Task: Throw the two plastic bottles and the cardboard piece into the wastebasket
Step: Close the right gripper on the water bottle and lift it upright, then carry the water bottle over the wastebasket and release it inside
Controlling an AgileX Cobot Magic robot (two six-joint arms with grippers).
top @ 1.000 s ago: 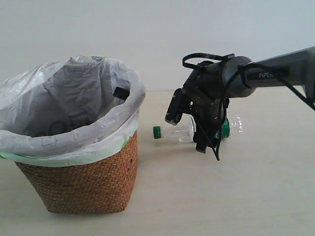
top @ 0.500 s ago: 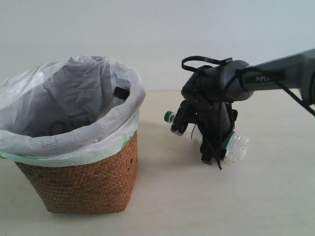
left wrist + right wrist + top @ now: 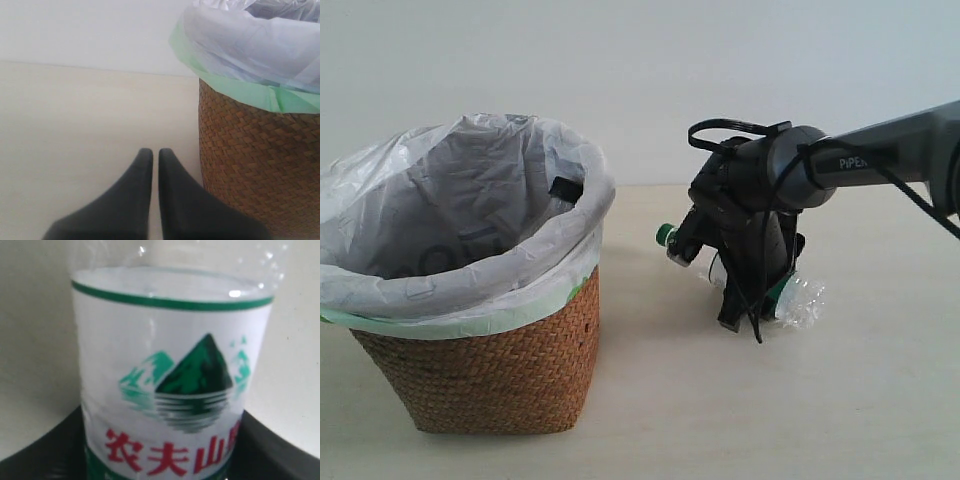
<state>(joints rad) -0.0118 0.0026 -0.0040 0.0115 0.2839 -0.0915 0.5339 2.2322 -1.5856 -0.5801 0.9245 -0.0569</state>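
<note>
right of the basket, low on the bench, i am at the pick-up of the green-cap bottle. right end effector grips its label, fingers pressing both sides. next move, i judge: lift it, carry it over the basket, then release. left end effector is beside the basket, fingers nearly together, holding nothing.

Green-and-white-labelled plastic bottle, close up, flanked by the dark gripper

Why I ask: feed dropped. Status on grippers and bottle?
Left gripper shut, empty, beside basket. Right gripper clamped on green-cap bottle. Black cap already in basket. Path to basket open.
</note>
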